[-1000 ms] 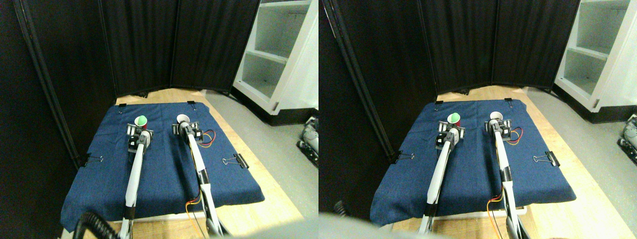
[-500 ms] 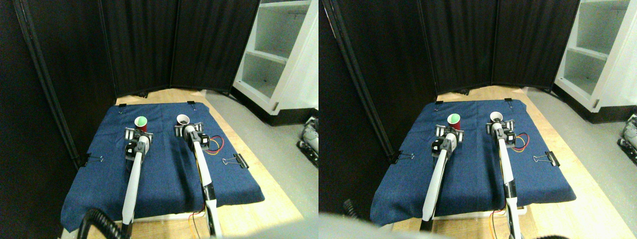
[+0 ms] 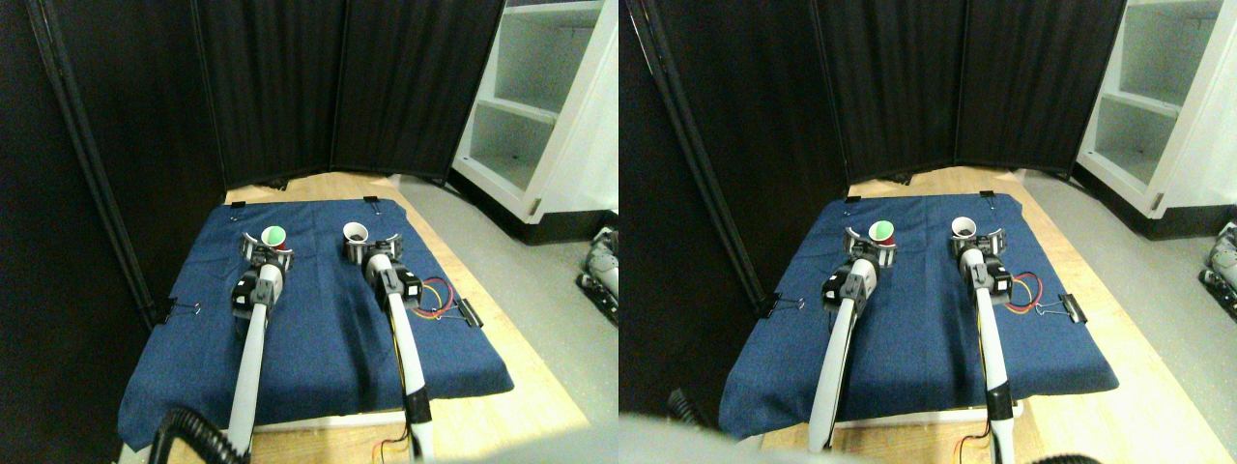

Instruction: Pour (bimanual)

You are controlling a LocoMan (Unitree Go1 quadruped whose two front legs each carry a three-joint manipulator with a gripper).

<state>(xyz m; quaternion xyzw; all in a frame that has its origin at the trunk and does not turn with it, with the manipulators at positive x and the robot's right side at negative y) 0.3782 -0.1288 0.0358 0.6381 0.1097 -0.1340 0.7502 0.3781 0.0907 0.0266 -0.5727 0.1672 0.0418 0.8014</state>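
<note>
Round red cup (image 3: 274, 238), cup with white inside (image 3: 357, 233) on blue cloth (image 3: 319, 329) | left gripper (image 3: 265, 254), right gripper (image 3: 375, 250) spread wide behind cups, arms outstretched

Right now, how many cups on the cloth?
2. A red cup with green inside stands at the left gripper; a cup with white inside stands at the right gripper. None seems hidden.

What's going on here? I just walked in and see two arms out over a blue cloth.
A two-armed robot is set up for a pouring job. Its left gripper sits at a red cup with a green inside, and its right gripper at a cup with a white inside. Both cups stand upright on the blue cloth; nothing is lifted or tipped, and each gripper's jaws look spread around its cup.
</note>
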